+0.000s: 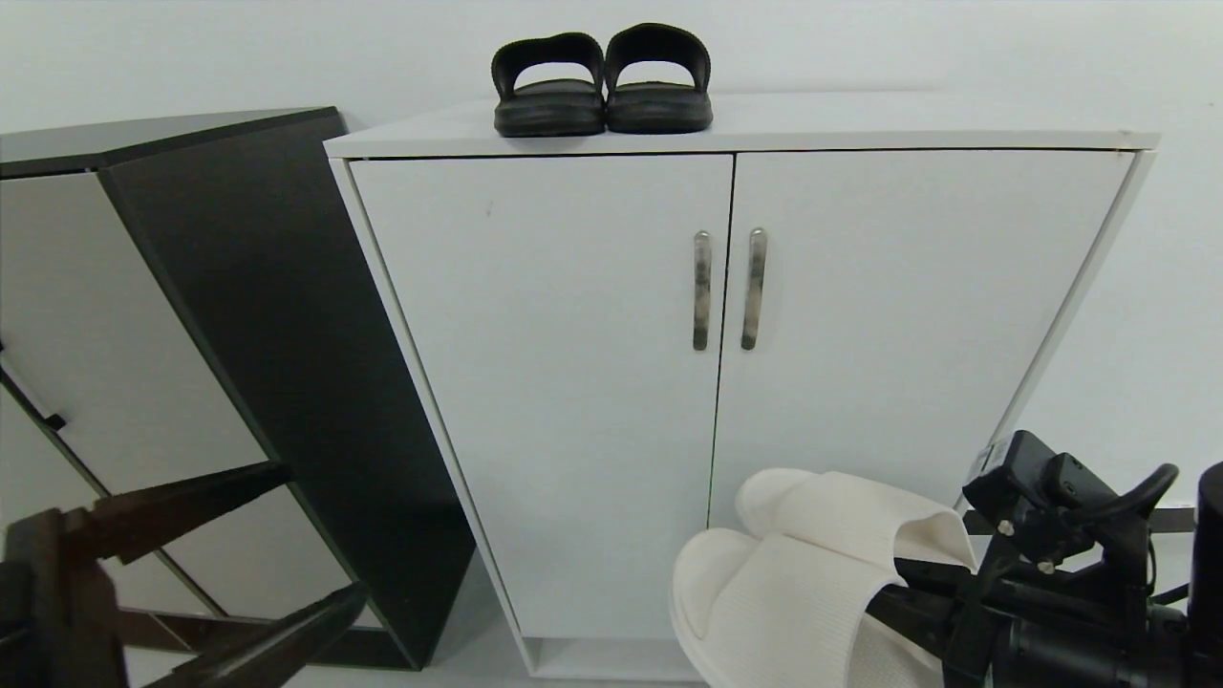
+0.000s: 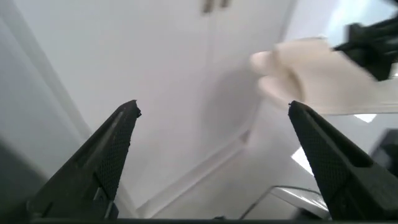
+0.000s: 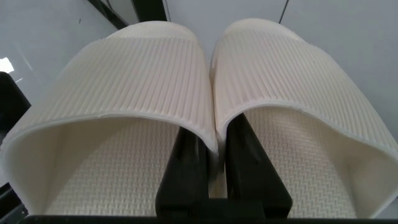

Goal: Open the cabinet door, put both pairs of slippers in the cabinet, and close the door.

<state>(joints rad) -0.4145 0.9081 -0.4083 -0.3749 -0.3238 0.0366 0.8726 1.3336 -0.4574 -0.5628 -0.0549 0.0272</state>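
Note:
The white cabinet (image 1: pixel 592 382) stands before me with both doors shut, its two metal handles (image 1: pixel 726 287) side by side at the middle. A pair of black slippers (image 1: pixel 602 81) sits on its top. My right gripper (image 3: pixel 211 155) is shut on a pair of white slippers (image 1: pixel 812 573), one finger inside each strap, holding them low in front of the right door. The white slippers (image 3: pixel 205 81) also show close up in the right wrist view, and in the left wrist view (image 2: pixel 311 68). My left gripper (image 2: pixel 211 112) is open at the lower left, with nothing between its fingers.
A black-sided cabinet (image 1: pixel 239 334) with white fronts stands close to the left of the white cabinet. The white wall rises behind both. A strip of floor shows at the white cabinet's base (image 1: pixel 592 659).

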